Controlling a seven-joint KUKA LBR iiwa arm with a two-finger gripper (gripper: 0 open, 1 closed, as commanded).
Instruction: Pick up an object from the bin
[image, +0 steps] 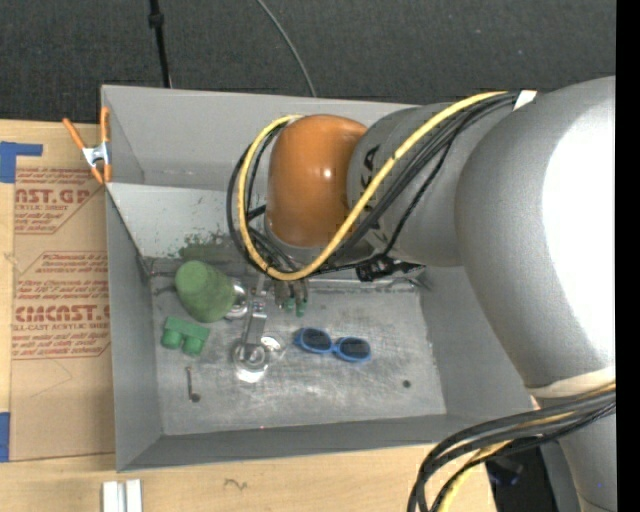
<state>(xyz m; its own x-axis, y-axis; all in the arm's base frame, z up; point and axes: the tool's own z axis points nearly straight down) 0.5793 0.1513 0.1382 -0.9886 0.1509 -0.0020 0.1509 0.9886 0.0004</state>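
- Green cylinder (203, 290): rounded, matte and soft-looking, perhaps foam or rubber. It lies at the left back of the bin (300, 440) floor, just left of the claw (252, 352). It is the nearest candidate for picking and is not lifted.
- Green block (184, 335): small and stubby, in the same matte green, just in front of the cylinder.
- Blue piece (333, 346): two joined ovals, spectacle-shaped, with a glossy plastic look. It lies flat on the floor, just right of the claw.
- Dark sliver (192, 384): thin and small, near the left front. Its kind cannot be made out.
- Claw: bright metal, down at floor level between the green things and the blue piece. From where I stand I cannot tell whether it is apart or together. A silvery glint at its tip may be its own metal or a small thing.
- Bin: grey sheet metal with sloping walls. The floor is scuffed and dusted with green specks.
- Progress, as I judge it: the claw is at picking height, and the grasp and lift remain. Every object I can see rests on the floor.
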